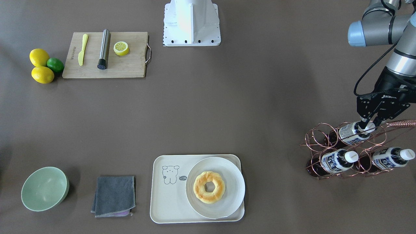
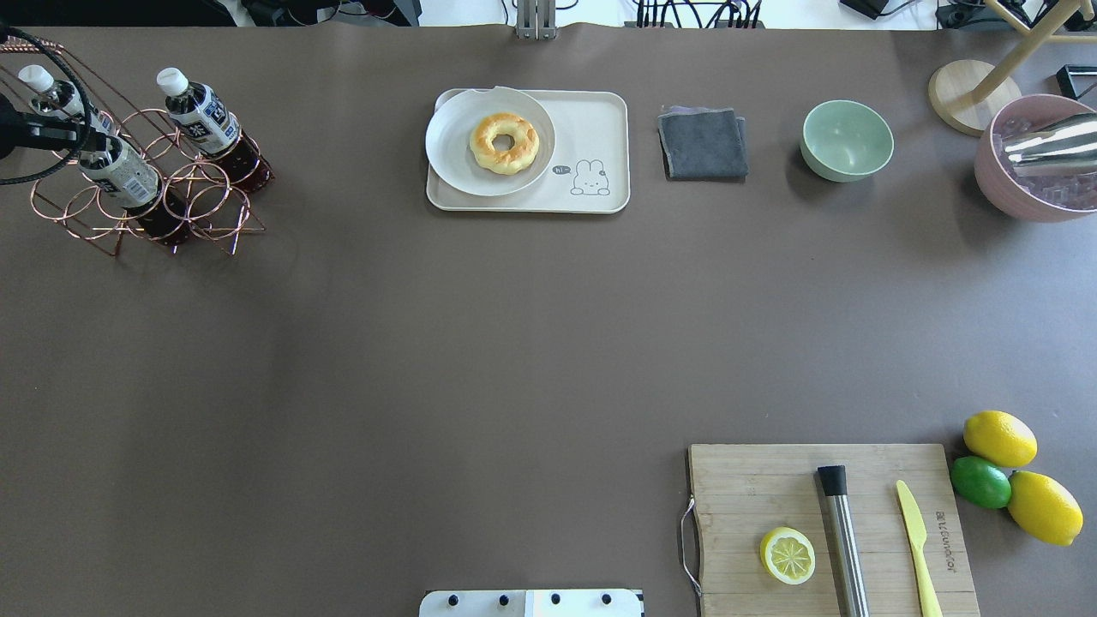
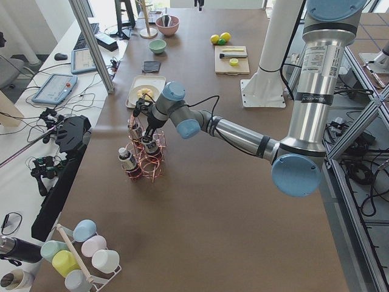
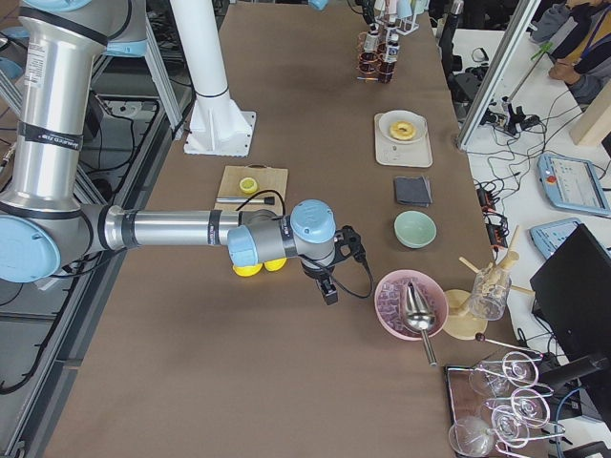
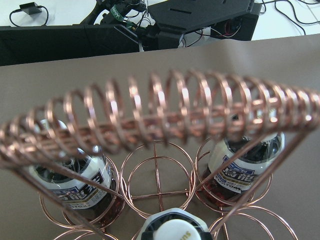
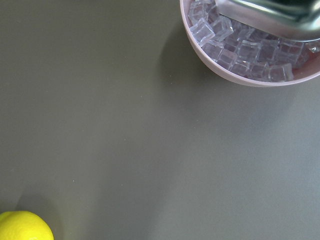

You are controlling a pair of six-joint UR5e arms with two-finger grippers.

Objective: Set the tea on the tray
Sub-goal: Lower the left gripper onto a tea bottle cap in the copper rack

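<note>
We see the tea [image 1: 350, 132] standing in a ring of the copper rack [image 1: 403, 123], beside two other bottles [image 1: 336, 161]. The left gripper [image 1: 370, 124] straddles its white cap; whether it pinches, we cannot tell. The tray [image 1: 169, 208] sits well apart from the rack. The right gripper [image 4: 329, 291], far from the rack, is open and empty.

Brown matte tabletop [image 2: 480, 343] holds: copper wire rack [image 2: 190, 206] upper L; cream rimmed tray [image 2: 600, 120], folded grey cloth [image 2: 703, 143], pale green bowl [image 2: 847, 140] along top; pink ice bowl [image 2: 998, 184] upper R; wooden cutting board [image 2: 746, 488], 2 yellow lemons [image 2: 999, 438], green lime [image 2: 980, 482] lower R.
</note>
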